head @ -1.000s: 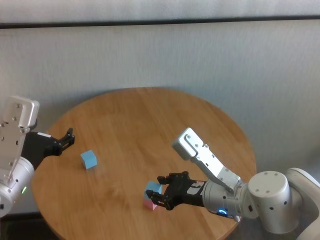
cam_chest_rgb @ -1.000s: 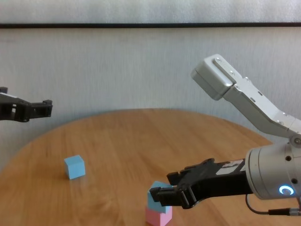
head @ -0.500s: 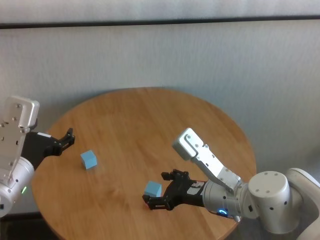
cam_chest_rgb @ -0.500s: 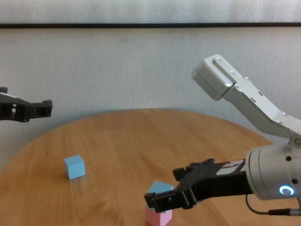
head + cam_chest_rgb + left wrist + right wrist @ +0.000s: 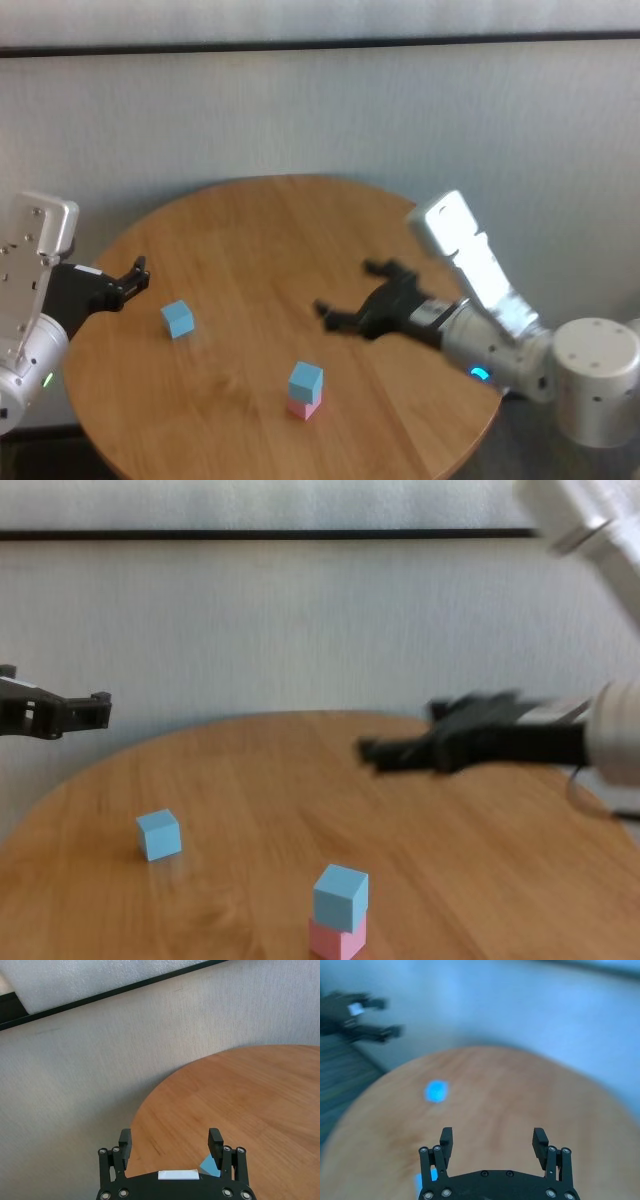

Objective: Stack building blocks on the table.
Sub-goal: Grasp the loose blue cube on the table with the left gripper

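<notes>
Blue block (image 5: 306, 380) sits on pink block (image 5: 303, 407), a two-high stack near the table's (image 5: 260, 230) front edge. Second blue block (image 5: 178, 318) lies alone on the left part of the table, well apart from the stack. Right gripper (image 5: 345, 300) is above mid-table, beyond the stack and clear of it, fingers wide open, empty. Left gripper (image 5: 137, 273) hovers at the table's left edge, open, empty, near the lone blue block

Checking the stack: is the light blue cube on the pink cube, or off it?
On: the light blue cube sits atop the pink cube, no claw touching.
</notes>
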You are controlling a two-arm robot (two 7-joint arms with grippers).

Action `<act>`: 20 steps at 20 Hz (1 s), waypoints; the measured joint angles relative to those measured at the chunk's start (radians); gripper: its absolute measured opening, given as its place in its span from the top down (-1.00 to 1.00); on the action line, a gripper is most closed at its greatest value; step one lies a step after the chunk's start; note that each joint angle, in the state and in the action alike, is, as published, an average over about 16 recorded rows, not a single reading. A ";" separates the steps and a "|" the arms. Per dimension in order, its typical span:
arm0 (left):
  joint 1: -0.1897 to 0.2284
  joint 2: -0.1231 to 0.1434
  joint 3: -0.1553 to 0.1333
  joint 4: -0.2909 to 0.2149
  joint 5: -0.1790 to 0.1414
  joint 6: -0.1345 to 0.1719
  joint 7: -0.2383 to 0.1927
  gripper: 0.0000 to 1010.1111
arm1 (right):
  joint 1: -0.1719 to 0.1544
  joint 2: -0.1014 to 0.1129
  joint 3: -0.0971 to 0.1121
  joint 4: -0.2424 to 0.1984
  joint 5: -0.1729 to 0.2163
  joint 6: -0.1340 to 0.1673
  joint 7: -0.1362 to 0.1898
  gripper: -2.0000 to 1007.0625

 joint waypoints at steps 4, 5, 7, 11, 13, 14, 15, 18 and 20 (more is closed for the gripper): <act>0.000 0.000 0.000 0.000 0.000 0.000 0.000 -0.98 | -0.023 0.009 0.063 -0.025 -0.021 -0.059 -0.068 -1.00; 0.000 0.000 0.000 0.000 0.000 0.000 0.000 -0.98 | -0.028 0.011 0.076 -0.028 -0.028 -0.072 -0.083 -1.00; 0.000 0.000 0.000 0.000 0.000 0.000 0.000 -0.98 | -0.036 0.015 0.100 -0.033 -0.042 -0.094 -0.110 -1.00; 0.000 0.000 0.000 0.000 0.000 0.000 0.000 -0.98 | -0.048 0.019 0.136 -0.032 -0.065 -0.127 -0.147 -1.00; 0.000 0.000 0.000 0.000 0.000 0.000 0.000 -0.98 | -0.051 0.020 0.146 -0.030 -0.073 -0.137 -0.157 -1.00; 0.000 0.000 0.000 0.000 0.000 0.000 0.000 -0.98 | -0.052 0.020 0.150 -0.028 -0.076 -0.140 -0.162 -1.00; 0.000 0.000 0.000 0.000 0.000 0.000 0.000 -0.98 | -0.052 0.020 0.153 -0.027 -0.078 -0.142 -0.164 -1.00; -0.001 0.001 0.000 0.000 0.000 0.000 -0.006 -0.98 | -0.053 0.020 0.154 -0.025 -0.080 -0.144 -0.165 -1.00; -0.003 0.002 0.001 0.000 -0.001 0.001 -0.016 -0.98 | -0.053 0.020 0.153 -0.025 -0.079 -0.143 -0.164 -1.00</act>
